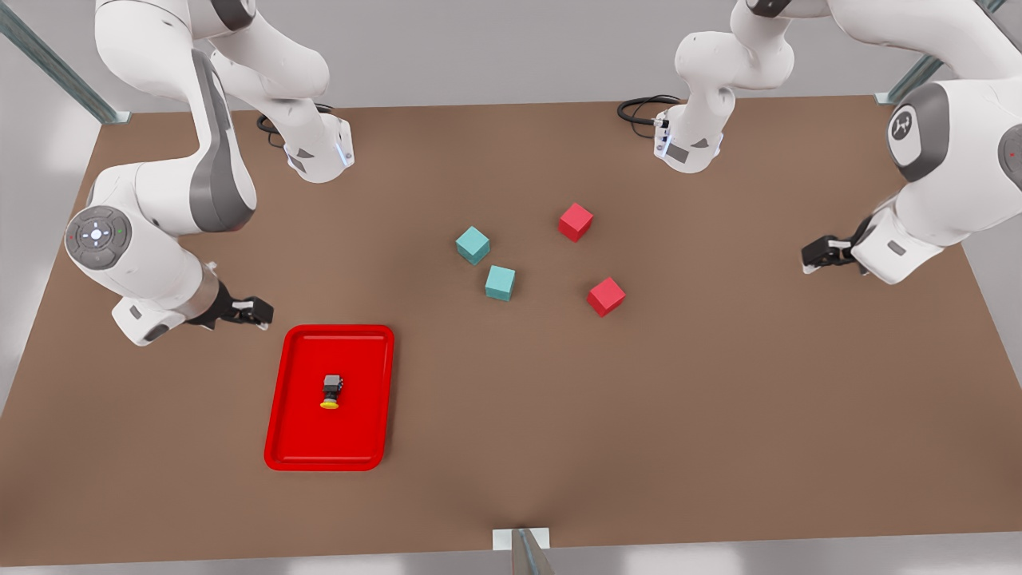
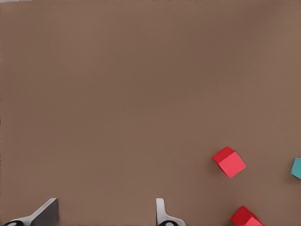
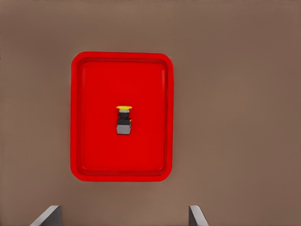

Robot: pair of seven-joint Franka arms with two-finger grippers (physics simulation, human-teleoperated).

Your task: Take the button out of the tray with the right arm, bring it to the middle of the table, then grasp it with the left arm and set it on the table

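**Hovering, nothing grasped**

Button (image 1: 331, 391) lies on its side mid-tray (image 1: 279, 399). Right gripper (image 1: 254, 311) hangs just beside the tray's far rim, fingers wide. Left gripper (image 1: 816, 255) waits at the front view's right, fingers wide, empty.

Front view: high camera at the table's (image 1: 718, 447) near edge, facing the arm bases at 12 o'clock. Right wrist view: looks straight down on the tray (image 3: 80, 117), also seen at the front view's 7 o'clock. Left wrist view: looks down near the red cubes (image 2: 229, 162), shared with the front view's centre.
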